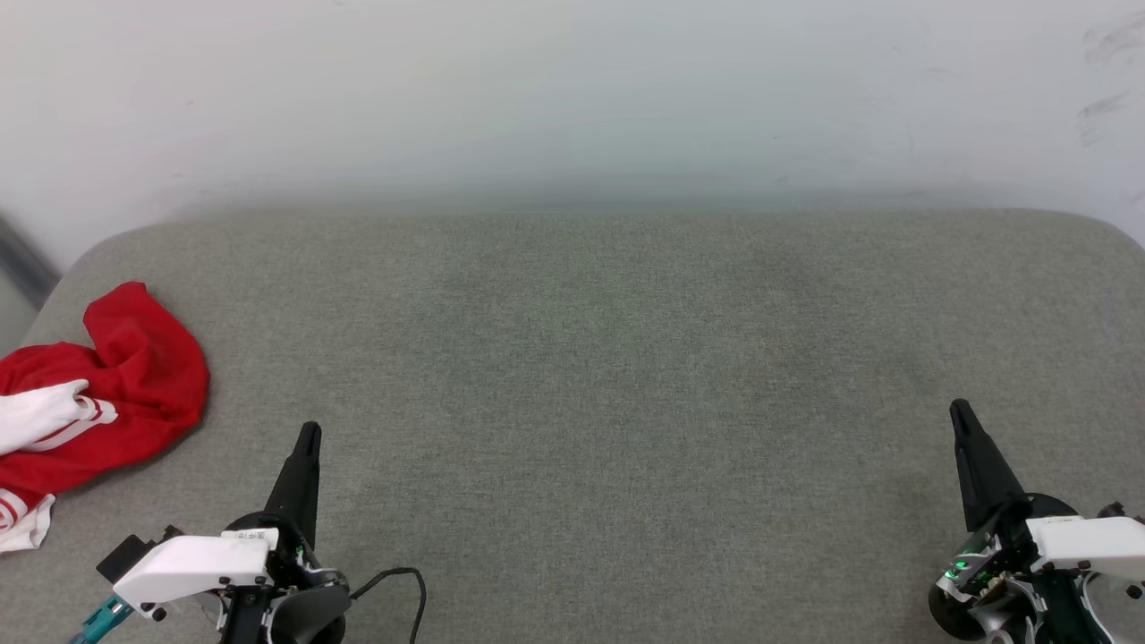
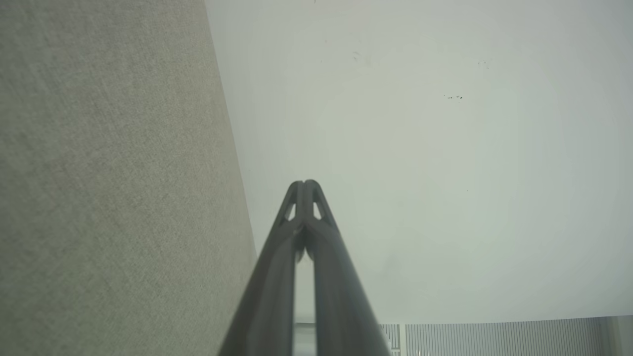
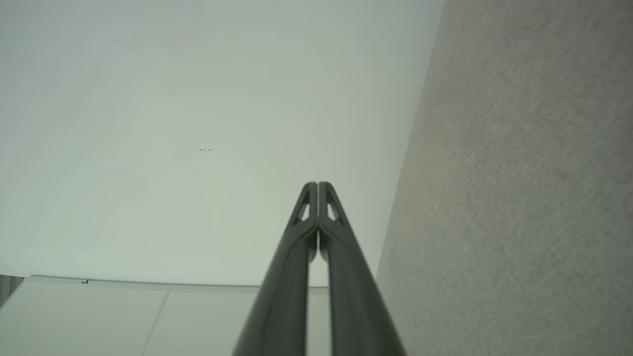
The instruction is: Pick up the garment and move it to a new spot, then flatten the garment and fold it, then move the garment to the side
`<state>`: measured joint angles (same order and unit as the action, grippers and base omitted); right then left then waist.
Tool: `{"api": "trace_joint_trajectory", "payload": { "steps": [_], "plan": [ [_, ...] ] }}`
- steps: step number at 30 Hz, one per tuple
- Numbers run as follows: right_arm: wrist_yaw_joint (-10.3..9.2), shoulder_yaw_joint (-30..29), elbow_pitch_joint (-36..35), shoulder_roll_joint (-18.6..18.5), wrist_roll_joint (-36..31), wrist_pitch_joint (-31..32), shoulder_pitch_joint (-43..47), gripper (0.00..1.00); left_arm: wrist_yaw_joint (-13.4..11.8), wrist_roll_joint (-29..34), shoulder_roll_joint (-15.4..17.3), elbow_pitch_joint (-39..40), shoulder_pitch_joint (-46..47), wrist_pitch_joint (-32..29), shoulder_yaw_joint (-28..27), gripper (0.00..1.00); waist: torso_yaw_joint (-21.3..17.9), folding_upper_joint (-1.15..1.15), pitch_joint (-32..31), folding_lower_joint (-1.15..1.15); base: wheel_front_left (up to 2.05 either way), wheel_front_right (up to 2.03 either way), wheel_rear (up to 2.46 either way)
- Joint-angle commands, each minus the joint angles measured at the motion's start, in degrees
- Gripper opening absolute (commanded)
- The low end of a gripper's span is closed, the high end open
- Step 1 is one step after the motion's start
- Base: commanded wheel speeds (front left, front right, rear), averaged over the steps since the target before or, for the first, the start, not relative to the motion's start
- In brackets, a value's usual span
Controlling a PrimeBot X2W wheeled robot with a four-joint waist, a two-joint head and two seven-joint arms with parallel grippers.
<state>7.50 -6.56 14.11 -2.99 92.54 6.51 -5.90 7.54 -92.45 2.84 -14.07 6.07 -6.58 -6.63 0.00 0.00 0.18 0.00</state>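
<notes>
Left gripper (image 1: 308,436) sits at the lower left of the head view, its two long dark fingers pressed together into a single point that aims up across the gray fabric surface (image 1: 626,402). In the left wrist view the same fingers meet at their tips with no gap and nothing between them, seen against the pale wall (image 2: 445,173), with the gray cloth running down that view's left side and a ribbed panel (image 2: 494,338) along the bottom right. The right gripper (image 1: 962,413) sits at the lower right of the head view, likewise closed to a point and holding nothing, and a small green light (image 1: 959,565) glows on its wrist. Its own wrist view shows the tips touching, the wall to that view's left and the gray cloth to its right. The garment (image 1: 134,376) lies crumpled in a heap at the far left edge of the surface, partly cut off by the frame; it is bright red, with a white sleeve (image 1: 40,416) trimmed in red stripes folded over its near side. It lies near the left gripper, up and to its left, but apart from it, with bare gray cloth between them, and well apart from the right gripper. A thin black cable (image 1: 402,577) loops over the cloth beside the left wrist, and a teal connector (image 1: 98,617) juts out below it.
</notes>
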Motion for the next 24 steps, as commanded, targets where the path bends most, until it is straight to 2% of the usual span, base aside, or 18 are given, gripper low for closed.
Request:
{"api": "trace_joint_trajectory", "payload": {
  "steps": [1, 24],
  "plan": [
    [-0.02, 0.0, 0.1, 0.2, -0.3, 0.0, -0.7, 0.0, 0.2, 0.1, -0.1, 0.0, 0.3, -0.1, -0.1, 0.0, 0.0, 0.0, 0.0, 0.0, 0.0, 0.0, 0.0],
    [0.0, 0.0, 0.0, 0.0, 0.0, 0.0, 0.0, 0.0, 0.0, 0.0, 0.0, 0.0, 0.0, 0.0, 0.0, 0.0, 0.0, 0.0, 0.0, 0.0, 0.0, 0.0, 0.0]
  ]
}}
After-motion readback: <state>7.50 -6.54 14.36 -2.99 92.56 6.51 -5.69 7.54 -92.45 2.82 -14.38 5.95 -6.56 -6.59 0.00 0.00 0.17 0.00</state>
